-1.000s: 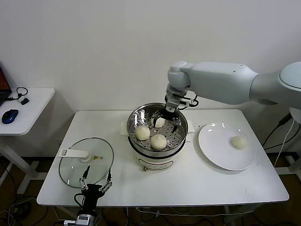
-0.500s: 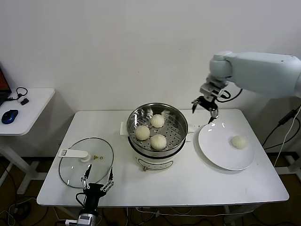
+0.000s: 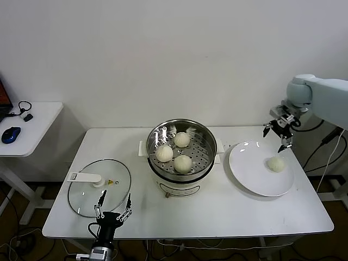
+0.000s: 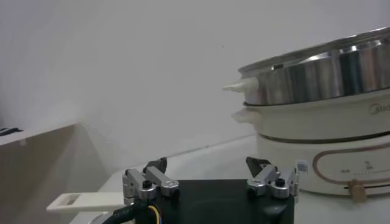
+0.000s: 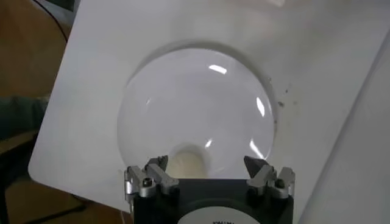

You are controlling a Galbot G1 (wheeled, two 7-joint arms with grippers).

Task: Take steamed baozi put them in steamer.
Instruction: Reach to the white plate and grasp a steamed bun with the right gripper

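Note:
Three steamed baozi (image 3: 181,140) (image 3: 164,153) (image 3: 182,163) lie on the perforated tray of the shiny steamer (image 3: 157,134) at the table's middle. One more baozi (image 3: 276,163) (image 5: 184,164) rests on the white plate (image 3: 250,168) (image 5: 183,103) to the right. My right gripper (image 3: 280,130) (image 5: 206,165) hangs open and empty in the air above the plate's far right edge, just behind that baozi. My left gripper (image 3: 113,206) (image 4: 207,165) stands open and empty at the table's front left edge; the steamer (image 4: 317,82) shows to its side in the left wrist view.
A flat glass lid (image 3: 99,186) with a white handle (image 3: 86,176) lies on the table's left part. A side table (image 3: 32,117) with a blue mouse (image 3: 11,134) stands farther left. The wall runs close behind the table.
My right gripper has lifted out of the steamer, leaving a third baozi there, and swung right across the table to above the plate. The left gripper has not moved.

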